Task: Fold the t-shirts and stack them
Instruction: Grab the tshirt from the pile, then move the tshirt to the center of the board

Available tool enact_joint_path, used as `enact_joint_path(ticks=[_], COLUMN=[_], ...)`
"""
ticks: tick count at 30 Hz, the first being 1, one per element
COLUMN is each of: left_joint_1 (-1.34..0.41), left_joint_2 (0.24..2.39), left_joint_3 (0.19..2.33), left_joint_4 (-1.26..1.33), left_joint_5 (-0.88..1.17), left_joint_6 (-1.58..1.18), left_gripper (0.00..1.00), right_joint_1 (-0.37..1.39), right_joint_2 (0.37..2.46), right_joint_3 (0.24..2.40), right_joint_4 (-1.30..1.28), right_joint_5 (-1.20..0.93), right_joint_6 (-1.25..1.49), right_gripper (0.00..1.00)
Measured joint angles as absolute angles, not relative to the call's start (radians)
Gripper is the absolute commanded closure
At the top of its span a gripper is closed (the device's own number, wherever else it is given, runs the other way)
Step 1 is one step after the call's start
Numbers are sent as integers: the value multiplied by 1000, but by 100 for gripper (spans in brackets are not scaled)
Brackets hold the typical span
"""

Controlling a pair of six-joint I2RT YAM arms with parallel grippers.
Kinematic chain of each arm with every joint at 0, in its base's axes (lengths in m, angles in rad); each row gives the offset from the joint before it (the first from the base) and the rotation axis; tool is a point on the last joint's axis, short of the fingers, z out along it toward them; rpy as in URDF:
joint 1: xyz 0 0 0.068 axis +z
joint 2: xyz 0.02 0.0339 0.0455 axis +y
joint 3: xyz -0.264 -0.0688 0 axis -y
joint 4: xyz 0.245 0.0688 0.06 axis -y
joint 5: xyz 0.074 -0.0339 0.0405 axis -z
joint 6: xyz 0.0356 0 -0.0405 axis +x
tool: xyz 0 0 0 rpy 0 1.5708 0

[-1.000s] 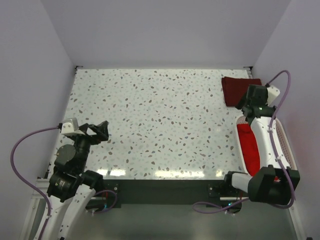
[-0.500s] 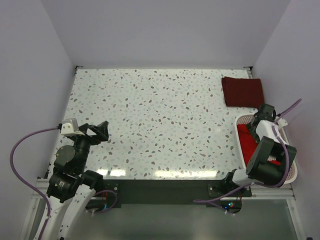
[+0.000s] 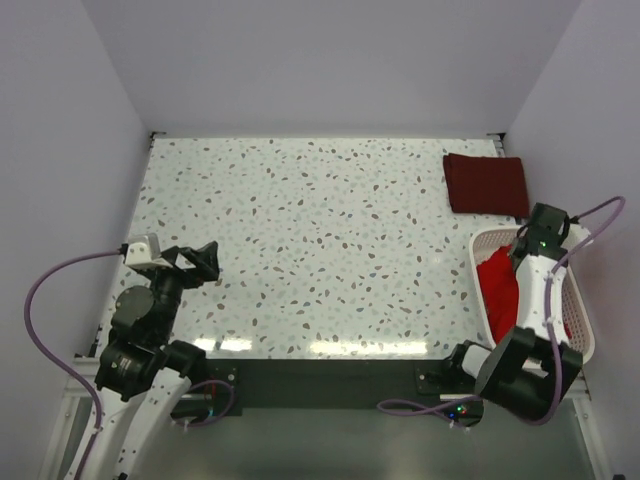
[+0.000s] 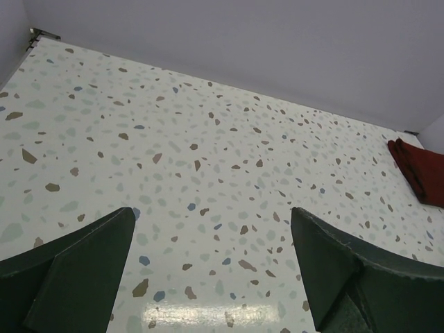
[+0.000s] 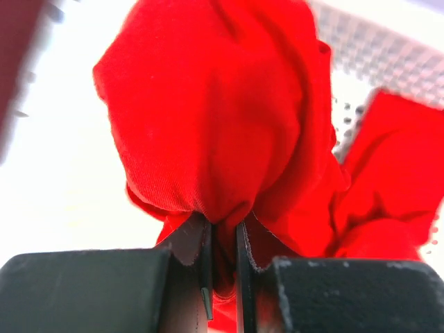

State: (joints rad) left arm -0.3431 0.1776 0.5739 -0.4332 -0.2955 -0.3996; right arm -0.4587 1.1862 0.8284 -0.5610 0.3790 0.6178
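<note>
The right arm (image 3: 541,290) is doubled down into the white slatted plastic basket (image 3: 578,300), the right gripper (image 5: 222,243) now pinching the bright red cloth t-shirt (image 5: 208,125) there; a second ago it gaped wide. The left gripper (image 4: 211,236) hangs open.

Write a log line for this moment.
right gripper: shut on red shirt in basket | left gripper: open, empty | maroon shirt: folded, on table
</note>
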Motion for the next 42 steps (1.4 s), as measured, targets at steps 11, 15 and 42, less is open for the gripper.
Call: enact_joint_path(ticks=[11, 15, 42], left_joint_1=[-343, -343, -343], left_joint_2=[226, 231, 477], left_joint_3=[574, 574, 574], left_joint_4=[-433, -433, -435], left_joint_5=[-287, -286, -268], left_joint_6=[-398, -398, -409], left_gripper=[0, 0, 0], right_joint_1=[-349, -206, 758], right_joint_2=[999, 1095, 1617], right_joint_3=[1339, 1573, 1396], right_joint_4=[-606, -614, -605], right_joint_5=[234, 97, -32], right_joint_6=[502, 427, 240], right_gripper=[100, 100, 11])
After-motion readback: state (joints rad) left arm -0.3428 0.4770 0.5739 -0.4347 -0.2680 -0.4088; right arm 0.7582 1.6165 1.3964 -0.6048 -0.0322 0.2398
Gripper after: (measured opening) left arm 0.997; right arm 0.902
